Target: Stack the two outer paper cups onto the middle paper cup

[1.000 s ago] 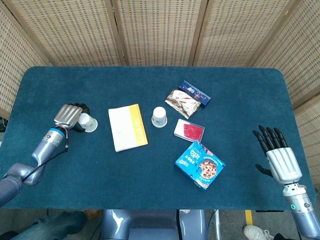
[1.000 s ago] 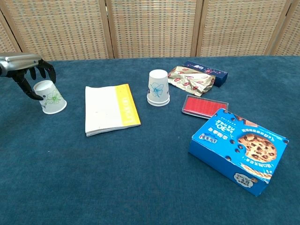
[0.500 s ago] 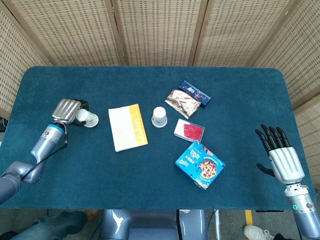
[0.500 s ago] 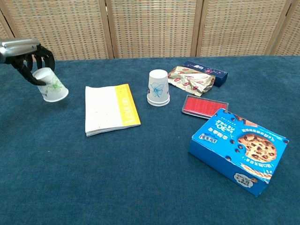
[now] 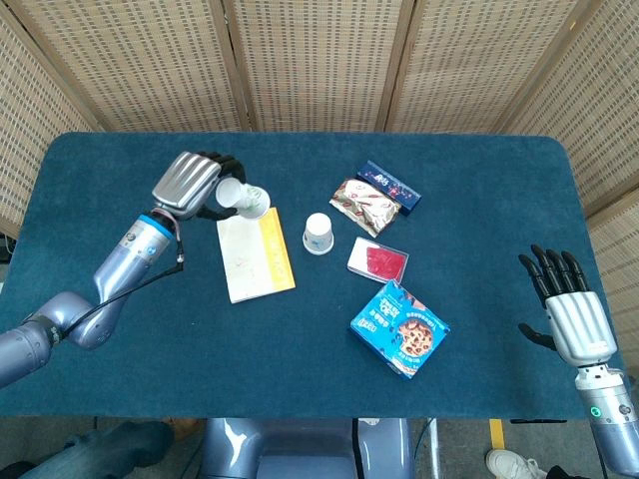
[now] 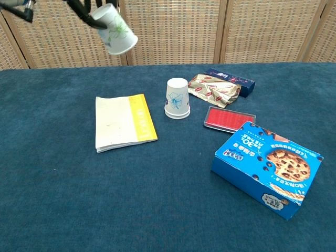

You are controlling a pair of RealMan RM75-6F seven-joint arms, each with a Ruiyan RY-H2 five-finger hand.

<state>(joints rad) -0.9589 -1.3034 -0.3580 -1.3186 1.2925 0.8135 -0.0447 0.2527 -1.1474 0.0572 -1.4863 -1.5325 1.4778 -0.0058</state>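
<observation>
My left hand [image 5: 190, 183] holds a white paper cup with a green flower print [image 5: 243, 197] high above the table, tilted with its mouth toward the right; in the chest view that cup [image 6: 115, 29] hangs near the top edge with dark fingers [image 6: 84, 10] around its base. A second paper cup [image 5: 318, 234] stands upside down at the table's middle [image 6: 177, 98]. My right hand [image 5: 569, 309] hovers open at the table's right front corner, fingers spread, holding nothing. It is out of the chest view.
A white and yellow booklet [image 5: 255, 253] lies left of the standing cup. Right of the standing cup are a foil snack packet [image 5: 364, 206], a dark blue box [image 5: 388, 185], a red flat case [image 5: 377, 260] and a blue cookie box [image 5: 398, 328].
My left hand has lifted the cup off the table and carried it up and to the right, over the booklet's far end. The right hand has drifted slightly to the right.
</observation>
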